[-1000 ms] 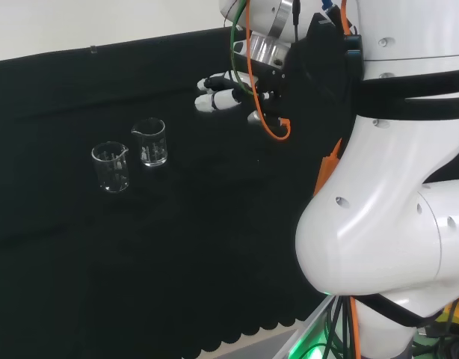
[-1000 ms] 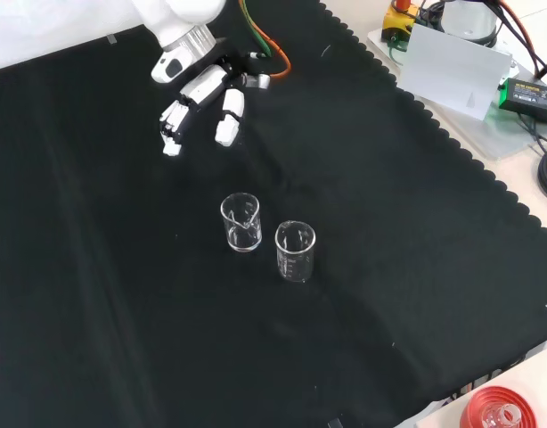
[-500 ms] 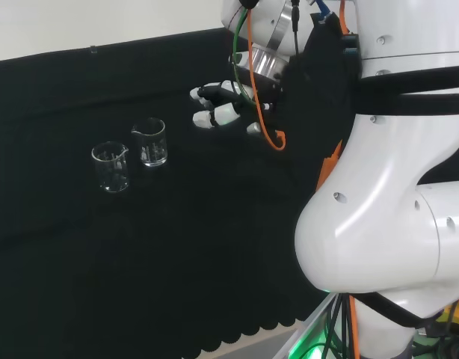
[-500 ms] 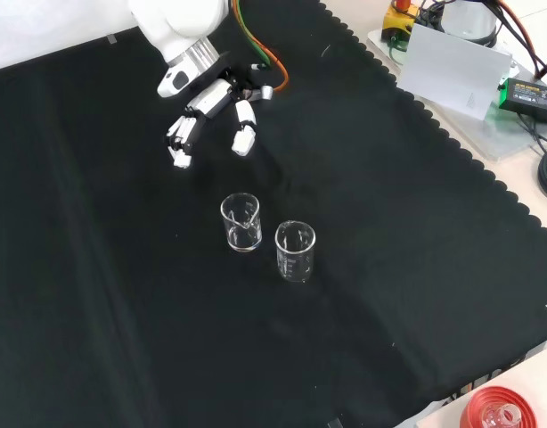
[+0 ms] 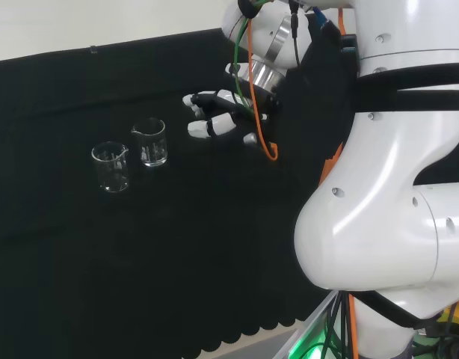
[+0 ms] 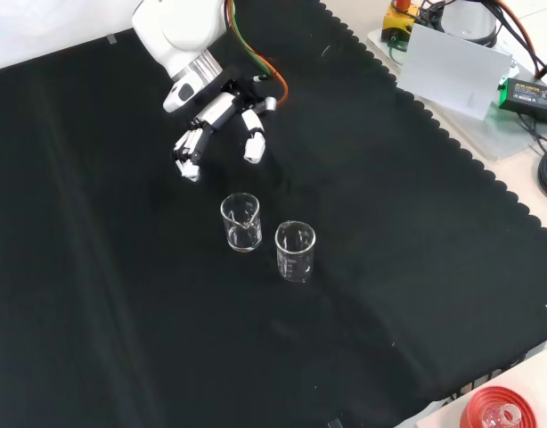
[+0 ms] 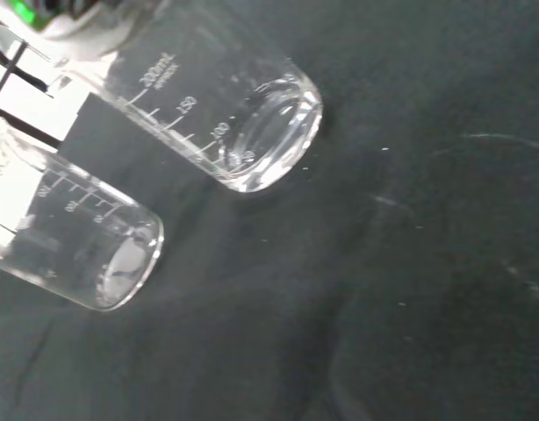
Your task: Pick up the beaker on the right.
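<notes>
Hand (image 6: 222, 125) lowered closer to the two upright beakers, fingers spread and empty, nearer beaker (image 6: 240, 222) spout away from the hand, other beaker (image 6: 295, 251) beside it.

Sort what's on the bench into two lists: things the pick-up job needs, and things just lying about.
For the job:
- robot hand, open, not touching anything
- beaker nearer the robot hand, right one in the head view

Just lying about:
- other beaker
- red ribbed stand
- white box

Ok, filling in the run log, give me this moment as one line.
phase: approach | hand: open, holding nothing, above cloth | beakers: two upright, untouched | nearer the hand: beaker, right one in head view
</notes>
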`<act>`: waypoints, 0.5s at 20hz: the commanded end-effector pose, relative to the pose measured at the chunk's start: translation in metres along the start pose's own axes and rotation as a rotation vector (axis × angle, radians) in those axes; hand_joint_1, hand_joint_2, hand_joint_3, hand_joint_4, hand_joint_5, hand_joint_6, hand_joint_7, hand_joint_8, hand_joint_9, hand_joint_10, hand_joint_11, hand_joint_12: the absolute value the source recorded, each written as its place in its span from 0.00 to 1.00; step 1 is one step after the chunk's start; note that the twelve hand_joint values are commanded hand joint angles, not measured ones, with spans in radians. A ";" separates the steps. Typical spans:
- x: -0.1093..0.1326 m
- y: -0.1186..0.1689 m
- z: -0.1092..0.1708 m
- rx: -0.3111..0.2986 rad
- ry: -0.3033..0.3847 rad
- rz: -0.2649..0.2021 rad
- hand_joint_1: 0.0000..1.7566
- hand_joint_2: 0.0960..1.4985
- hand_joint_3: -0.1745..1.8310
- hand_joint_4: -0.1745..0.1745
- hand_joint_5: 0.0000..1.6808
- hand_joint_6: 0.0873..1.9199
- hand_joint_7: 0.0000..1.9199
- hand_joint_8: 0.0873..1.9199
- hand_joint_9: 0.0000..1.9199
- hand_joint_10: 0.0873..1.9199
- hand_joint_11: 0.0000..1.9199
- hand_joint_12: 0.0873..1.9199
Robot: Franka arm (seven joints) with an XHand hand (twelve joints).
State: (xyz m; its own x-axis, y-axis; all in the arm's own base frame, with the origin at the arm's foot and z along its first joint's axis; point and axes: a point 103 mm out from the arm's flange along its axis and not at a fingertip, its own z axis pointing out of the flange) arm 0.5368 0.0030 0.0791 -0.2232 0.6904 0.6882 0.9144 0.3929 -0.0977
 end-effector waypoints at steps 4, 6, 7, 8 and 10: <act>0.006 0.010 0.012 -0.029 0.077 -0.040 0.46 0.28 0.42 0.21 0.15 0.00 0.13 0.36 0.20 0.35 0.00 0.60; 0.007 0.012 0.015 -0.031 0.086 -0.046 0.46 0.27 0.42 0.21 0.15 0.00 0.13 0.36 0.20 0.35 0.00 0.60; 0.008 0.013 0.016 -0.031 0.089 -0.048 0.46 0.27 0.42 0.21 0.15 0.00 0.13 0.36 0.20 0.35 0.00 0.60; 0.008 0.015 0.018 -0.030 0.092 -0.048 0.46 0.27 0.42 0.22 0.15 0.00 0.13 0.36 0.20 0.35 0.00 0.60; 0.009 0.017 0.021 -0.029 0.099 -0.050 0.47 0.27 0.42 0.22 0.15 0.00 0.13 0.36 0.19 0.35 0.00 0.60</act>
State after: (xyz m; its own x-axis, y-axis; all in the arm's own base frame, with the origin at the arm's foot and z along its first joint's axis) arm 0.5419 0.0232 0.0707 -0.2348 0.6193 0.7492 0.9138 0.4035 -0.0471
